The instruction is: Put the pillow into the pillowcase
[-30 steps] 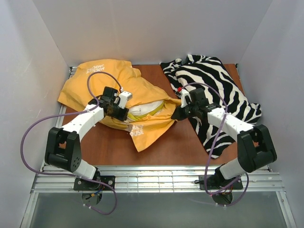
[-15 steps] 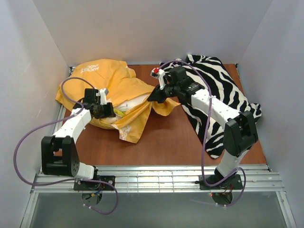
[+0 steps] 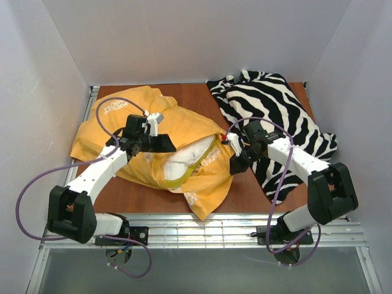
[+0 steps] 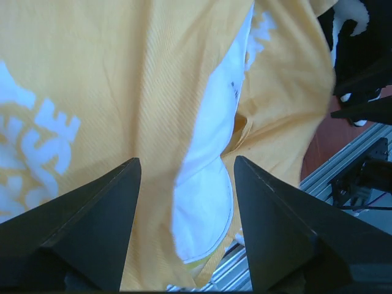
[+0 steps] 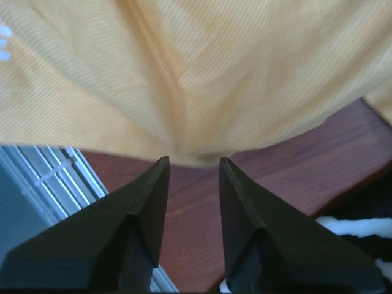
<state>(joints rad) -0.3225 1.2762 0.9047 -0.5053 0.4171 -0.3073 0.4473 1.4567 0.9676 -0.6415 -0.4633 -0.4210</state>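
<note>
The orange-yellow pillowcase (image 3: 184,125) lies crumpled at the left and middle of the table. The white pillow (image 3: 187,160) with its yellow-green band shows through the case's mouth; the rest is inside. My left gripper (image 3: 163,144) hovers open over the case just left of the mouth. In the left wrist view its wide-spread gripper (image 4: 187,166) frames the pillowcase (image 4: 92,79) and a corner of the pillow (image 4: 208,202), gripping neither. My right gripper (image 3: 236,165) sits at the case's right edge. In its wrist view the gripper (image 5: 193,162) stands slightly open, the pillowcase (image 5: 184,73) hem at its tips, nothing between them.
A black-and-white zebra-striped cloth (image 3: 282,116) covers the right back of the table, under the right arm. Bare brown table (image 3: 147,196) shows at the front. Aluminium rails (image 3: 202,228) run along the near edge. White walls close in on three sides.
Both grippers have opened and let go of the pillowcase. The right arm swung from the back middle to the case's right edge. The case now spreads further forward.
</note>
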